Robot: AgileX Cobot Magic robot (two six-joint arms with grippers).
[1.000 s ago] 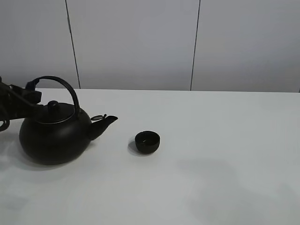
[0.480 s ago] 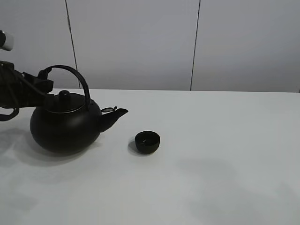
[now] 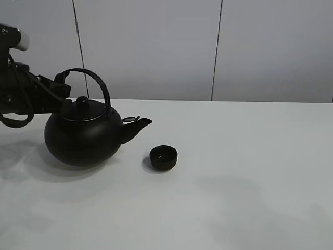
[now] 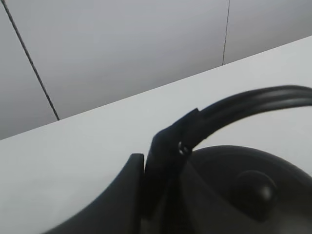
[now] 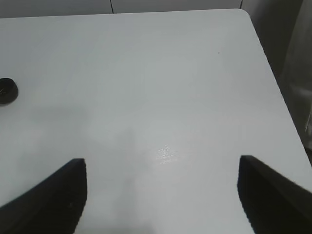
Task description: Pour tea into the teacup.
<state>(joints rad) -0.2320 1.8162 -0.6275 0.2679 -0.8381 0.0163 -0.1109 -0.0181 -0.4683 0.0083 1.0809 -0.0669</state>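
The big black kettle [image 3: 83, 139] hangs just above the white table [image 3: 250, 156] at the left, its spout [image 3: 139, 125] pointing right toward the teacup [image 3: 164, 158]. The teacup is a small, low black cup standing a short way right of the spout. My left gripper [image 3: 63, 89] is shut on the rear of the kettle's arched handle [image 3: 99, 83]. In the left wrist view the handle [image 4: 253, 100] runs out from the gripper [image 4: 158, 163] over the lid knob [image 4: 253, 189]. My right gripper [image 5: 161, 204] stands open over bare table, far from the teacup [image 5: 7, 91].
A grey panelled wall [image 3: 156, 47] runs behind the table. In the right wrist view the table's edge and rounded corner [image 5: 263, 53] lie at the far right, with a drop beyond.
The left gripper has carried the kettle up and to the right, bringing the spout closer to the teacup. The teacup has stayed where it was.
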